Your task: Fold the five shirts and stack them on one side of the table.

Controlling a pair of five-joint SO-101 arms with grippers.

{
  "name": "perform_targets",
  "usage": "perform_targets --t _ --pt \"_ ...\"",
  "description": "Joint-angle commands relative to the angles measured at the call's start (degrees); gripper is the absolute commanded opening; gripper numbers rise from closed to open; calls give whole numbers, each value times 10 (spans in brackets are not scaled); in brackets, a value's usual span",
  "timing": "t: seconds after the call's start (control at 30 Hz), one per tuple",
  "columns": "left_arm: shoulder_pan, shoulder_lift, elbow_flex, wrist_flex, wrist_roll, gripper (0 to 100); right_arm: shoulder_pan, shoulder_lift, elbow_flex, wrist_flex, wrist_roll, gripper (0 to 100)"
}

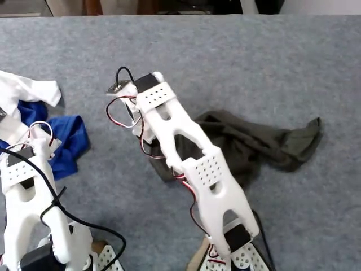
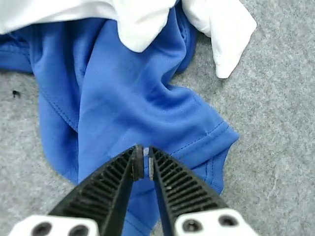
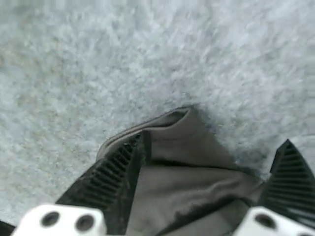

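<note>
The left pincer (image 2: pixel 143 160) is pinched closed just above the blue shirt (image 2: pixel 123 98). The right pincer (image 3: pixel 214 142) is spread wide over the dark shirt (image 3: pixel 182 182) on the counter (image 3: pixel 98 59).

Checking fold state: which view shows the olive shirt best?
High view: the olive shirt lies crumpled mid-table, the right arm covering part. Right wrist view gives one edge inside the open right gripper. Left wrist view faces the blue shirt.
</note>
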Motion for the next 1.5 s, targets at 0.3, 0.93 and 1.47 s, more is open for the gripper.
perform_targets --t 0.3,0.93,1.47 --pt "4 -10 -5 -11 3 39 -5 36 -43 -17 -4 104" --pt "4 -10 -5 -11 3 39 69 39 -201 35 -1 4" --pt "106 -15 11 11 2 39 254 -291 -425 -15 113 5"
